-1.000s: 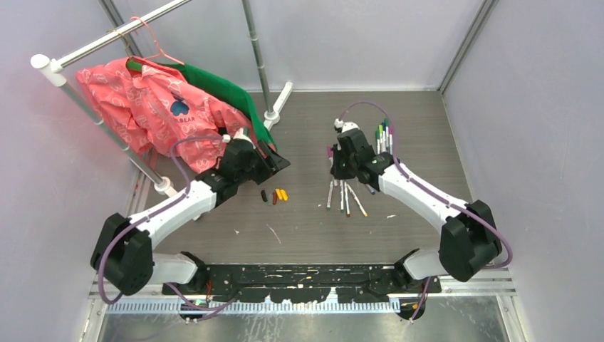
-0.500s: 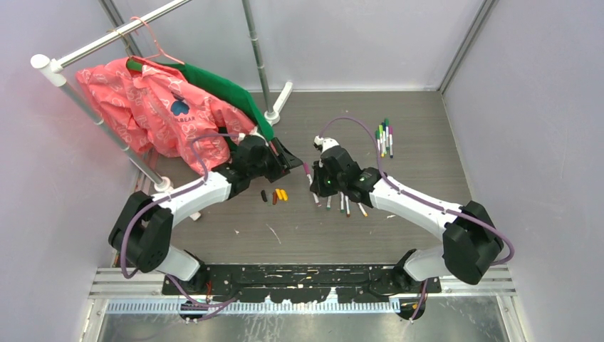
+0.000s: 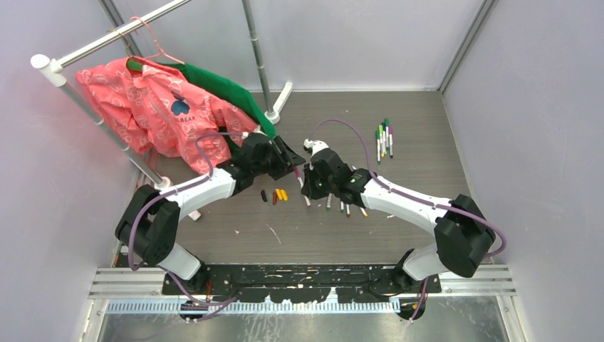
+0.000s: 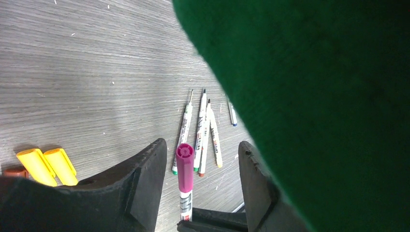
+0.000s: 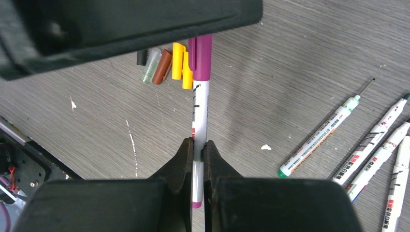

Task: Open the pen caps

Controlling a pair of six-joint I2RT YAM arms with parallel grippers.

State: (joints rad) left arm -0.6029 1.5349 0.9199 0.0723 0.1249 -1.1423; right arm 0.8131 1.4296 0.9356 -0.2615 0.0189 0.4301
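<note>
From above, shows the left claw (image 3: 290, 162) and right claw (image 3: 308, 179) meeting mid-frame over the worktop (image 3: 235, 228), with a purple pen (image 3: 297, 172) between them. Also shows loose caps (image 3: 274, 195) just left of centre, bared pens (image 3: 345, 206) under the right arm, and capped pens (image 3: 384, 139) at upper right, well apart. From the left wrist, finds the left claw released, jaws standing either side of the purple cap (image 4: 184, 162) at lower centre with gaps showing, and green cloth (image 4: 314, 96) filling the right. From the right wrist, finds the right claw clenched on the pen's white barrel, with the cap on at top centre. Judging by this: several caps off, this one not yet gripped or pulled, the capped bunch left to do
</note>
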